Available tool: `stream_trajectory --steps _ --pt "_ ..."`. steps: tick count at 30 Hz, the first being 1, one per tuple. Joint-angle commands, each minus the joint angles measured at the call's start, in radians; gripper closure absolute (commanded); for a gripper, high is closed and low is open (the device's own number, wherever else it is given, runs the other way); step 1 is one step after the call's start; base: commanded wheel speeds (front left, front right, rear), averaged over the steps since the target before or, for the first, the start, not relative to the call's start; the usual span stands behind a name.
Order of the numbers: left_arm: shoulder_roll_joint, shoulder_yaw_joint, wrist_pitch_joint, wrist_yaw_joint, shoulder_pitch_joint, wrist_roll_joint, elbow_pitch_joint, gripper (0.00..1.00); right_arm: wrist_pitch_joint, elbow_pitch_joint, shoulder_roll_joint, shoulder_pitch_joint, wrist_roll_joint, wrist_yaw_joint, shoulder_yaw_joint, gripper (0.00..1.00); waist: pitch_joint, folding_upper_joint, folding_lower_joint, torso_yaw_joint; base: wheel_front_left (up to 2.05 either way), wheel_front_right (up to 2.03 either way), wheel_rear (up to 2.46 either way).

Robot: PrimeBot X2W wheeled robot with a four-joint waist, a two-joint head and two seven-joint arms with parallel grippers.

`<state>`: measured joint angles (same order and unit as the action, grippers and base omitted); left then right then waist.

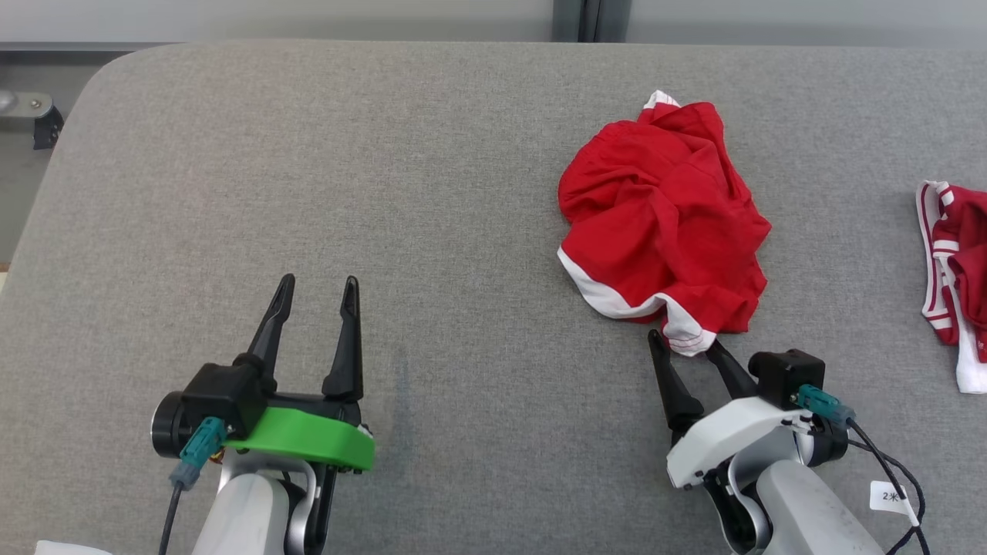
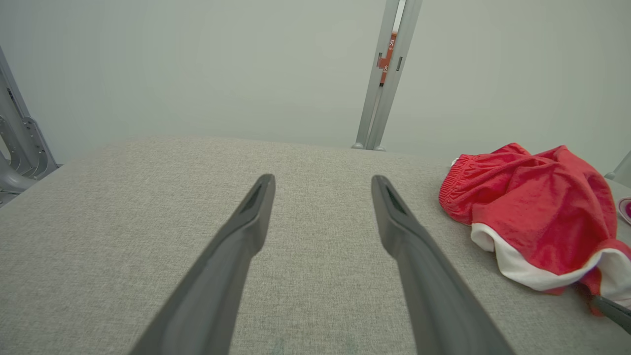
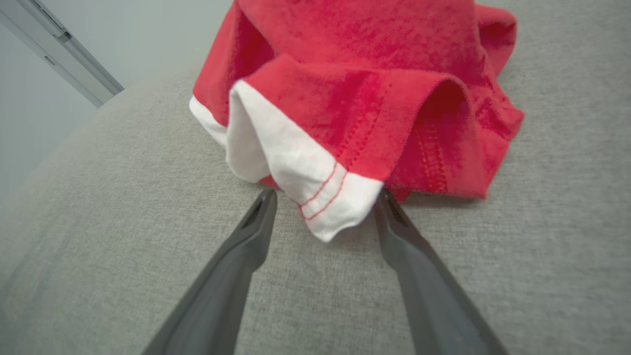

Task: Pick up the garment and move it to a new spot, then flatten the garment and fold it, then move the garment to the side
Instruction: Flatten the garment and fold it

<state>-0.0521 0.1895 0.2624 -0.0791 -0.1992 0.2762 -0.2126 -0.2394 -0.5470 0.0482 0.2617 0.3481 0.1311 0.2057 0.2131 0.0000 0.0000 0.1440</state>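
Note:
The garment [image 1: 663, 220] is a crumpled red pair of shorts with white trim, lying in a heap right of centre on the grey padded table [image 1: 385, 193]. Its white-hemmed corner [image 3: 325, 197] hangs between the fingers of my right gripper [image 1: 686, 341], which stands open around it with the jaws apart. The right wrist view shows the hem corner between the two dark fingertips [image 3: 263, 207], with no squeeze on the cloth. My left gripper [image 1: 320, 285] is open over bare table at the lower left, far from the shorts [image 2: 532, 212]. In the left wrist view its fingers [image 2: 256, 207] have nothing between them.
A second red and white striped garment [image 1: 952, 277] lies at the table's right edge. The table's rounded far-left corner [image 1: 116, 69] and far edge border a pale wall with a metal post [image 2: 384, 74]. Open grey surface spans the left and middle.

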Motion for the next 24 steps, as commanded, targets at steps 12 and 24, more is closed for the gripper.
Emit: stream_trajectory --steps 12,24 --pt "0.0 -0.004 0.003 -0.002 0.011 -0.008 -0.016 0.0 -0.025 0.067 0.056 -0.024 -0.119 -0.001 -0.107 1.0 -0.033 0.0 0.0 -0.094 0.0 0.0 0.0" --pt "0.0 0.056 0.003 -0.014 -0.039 -0.002 -0.041 0.0 0.041 0.089 0.072 -0.056 -0.203 -0.001 -0.347 1.0 -0.001 0.0 0.0 -0.183 0.0 0.0 0.0"
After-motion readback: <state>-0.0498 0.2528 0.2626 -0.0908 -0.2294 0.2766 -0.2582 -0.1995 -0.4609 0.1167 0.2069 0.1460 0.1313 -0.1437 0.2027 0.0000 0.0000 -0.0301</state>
